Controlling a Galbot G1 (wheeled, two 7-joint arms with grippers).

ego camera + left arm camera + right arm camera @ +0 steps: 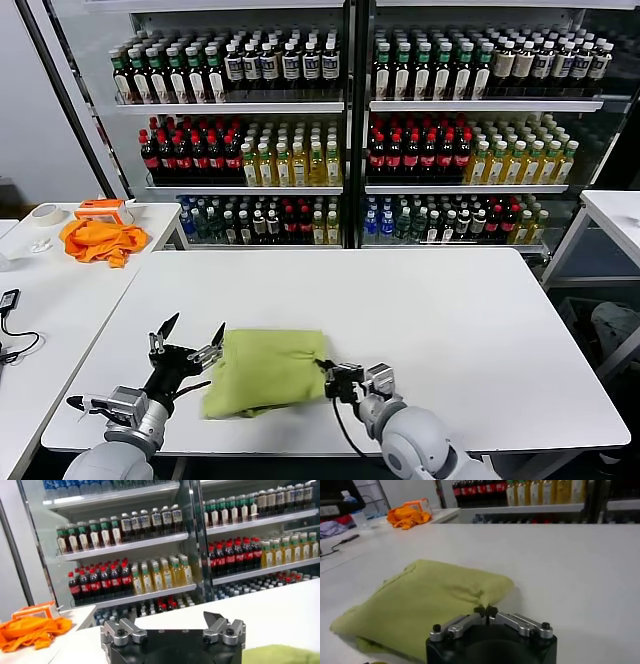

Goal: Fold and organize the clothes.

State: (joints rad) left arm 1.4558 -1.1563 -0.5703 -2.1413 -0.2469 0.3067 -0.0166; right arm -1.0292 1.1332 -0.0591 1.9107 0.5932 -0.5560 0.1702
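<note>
On the side desk [60,300] at far left lies a crumpled bright orange cloth [98,240] beside a roll of tape [46,213]. At the near edge of the smooth white main desk [450,330], the left hand [188,340] hangs just beside the T-shirt's left edge, its dark pointed fingers spread wide. The lime T-shirt [265,370] sits folded into a soft, puffy rectangle of matte cotton. The right hand [485,612] pinches a small tuck of its right edge, fingertips pressed together.
</note>
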